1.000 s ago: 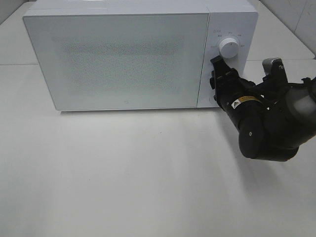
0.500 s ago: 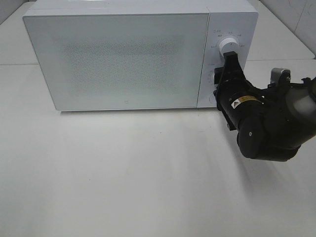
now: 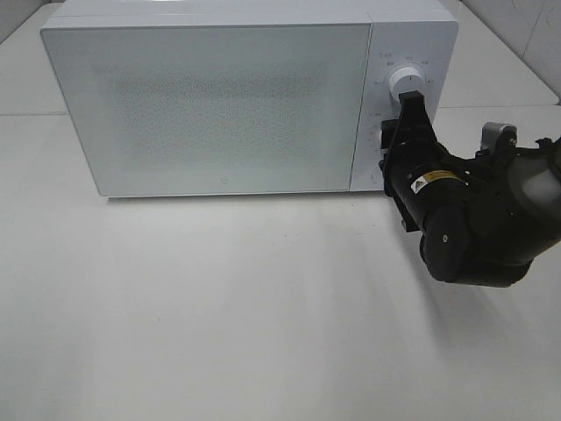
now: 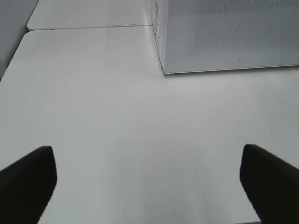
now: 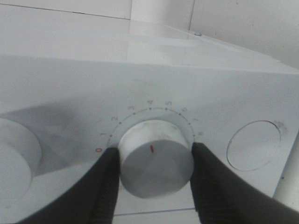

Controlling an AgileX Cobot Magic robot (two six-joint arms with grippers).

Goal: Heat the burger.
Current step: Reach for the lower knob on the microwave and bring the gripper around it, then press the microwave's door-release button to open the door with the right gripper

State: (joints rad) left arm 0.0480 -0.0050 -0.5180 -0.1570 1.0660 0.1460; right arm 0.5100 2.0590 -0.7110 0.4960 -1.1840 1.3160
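White tabletop (image 3: 219, 307), microwave (image 3: 219, 105) door shut.
Pinched numbered dial (image 5: 156, 169) with right gripper (image 5: 155, 155), likely to set heating time; held left gripper (image 4: 149, 177) wide, empty.

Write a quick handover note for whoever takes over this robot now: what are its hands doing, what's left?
Left gripper: open, holding nothing, above the white table.
Right gripper: shut on the round white numbered dial of the white box-shaped microwave.
Burger: not in view; the microwave's frosted door is shut, so whether it is inside cannot be told.
Done: the dial's red mark sits near 4, off 0.
Left: confirm the setting, then release the dial.
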